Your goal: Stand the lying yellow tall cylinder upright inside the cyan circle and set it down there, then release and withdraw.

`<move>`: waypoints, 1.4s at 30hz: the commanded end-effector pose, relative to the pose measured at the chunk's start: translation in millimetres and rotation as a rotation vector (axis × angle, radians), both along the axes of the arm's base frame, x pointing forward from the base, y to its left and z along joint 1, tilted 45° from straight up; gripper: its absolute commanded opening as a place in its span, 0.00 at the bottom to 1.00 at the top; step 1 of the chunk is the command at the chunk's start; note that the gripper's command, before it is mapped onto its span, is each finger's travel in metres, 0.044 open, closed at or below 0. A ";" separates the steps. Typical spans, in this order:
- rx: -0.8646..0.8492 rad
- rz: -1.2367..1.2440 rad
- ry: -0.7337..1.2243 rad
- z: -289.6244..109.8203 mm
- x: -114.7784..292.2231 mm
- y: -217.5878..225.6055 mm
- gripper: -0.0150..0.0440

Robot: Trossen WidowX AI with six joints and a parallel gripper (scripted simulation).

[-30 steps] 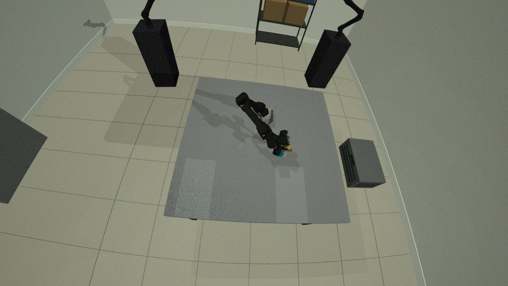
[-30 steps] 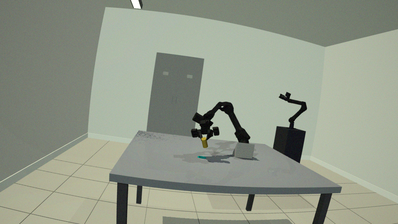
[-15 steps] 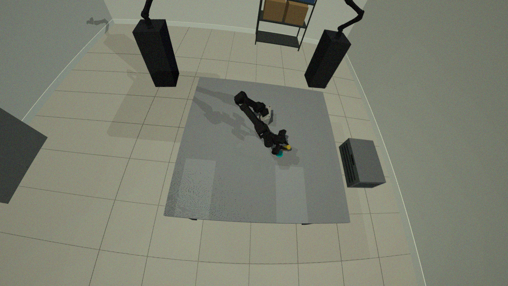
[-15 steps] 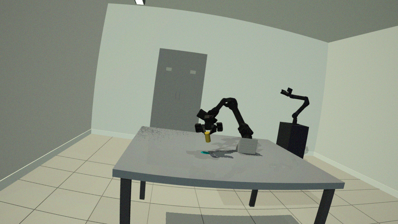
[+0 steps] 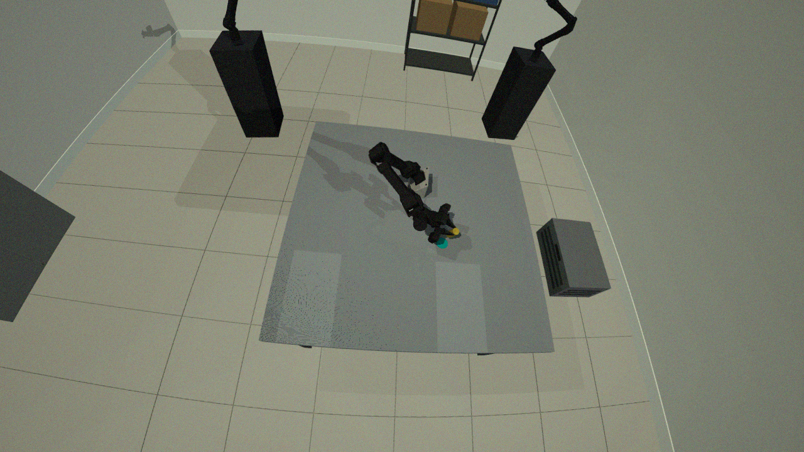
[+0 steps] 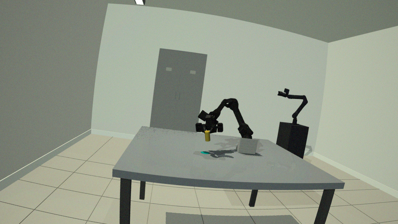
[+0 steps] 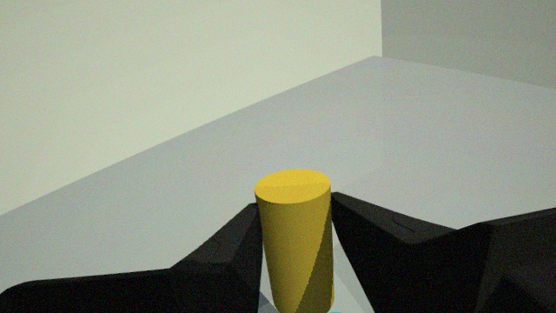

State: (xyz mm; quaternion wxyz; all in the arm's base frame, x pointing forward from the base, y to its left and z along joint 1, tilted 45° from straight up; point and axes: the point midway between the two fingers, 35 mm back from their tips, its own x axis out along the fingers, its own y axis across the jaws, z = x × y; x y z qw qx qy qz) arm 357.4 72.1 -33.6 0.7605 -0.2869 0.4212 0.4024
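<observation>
The yellow tall cylinder (image 5: pixel 455 231) (image 6: pixel 207 136) (image 7: pixel 296 243) is held nearly upright, high above the table top. My gripper (image 5: pixel 453 231) (image 6: pixel 207 131) (image 7: pixel 294 207) is shut on it near its upper end, one finger on each side. The cyan circle (image 5: pixel 443 243) (image 6: pixel 204 152) lies flat on the table below the cylinder; in the top view it shows just beside the cylinder and partly behind a finger. In the wrist view only a sliver of the circle (image 7: pixel 334 311) shows at the bottom edge, and the cylinder's lower end is near the frame's edge.
The grey table (image 5: pixel 365 292) (image 6: pixel 167 164) bears the arm's pale base block (image 6: pixel 247 146), behind and to one side of the circle. A dark cabinet (image 5: pixel 574 252) stands on the floor beyond the table's right edge.
</observation>
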 end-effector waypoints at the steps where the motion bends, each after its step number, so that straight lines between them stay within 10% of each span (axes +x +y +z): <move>1: 0.021 0.017 -0.033 4.9 -0.2 0.9 0.43; 42: 0.124 0.102 -0.243 26.6 -12.7 -3.6 0.43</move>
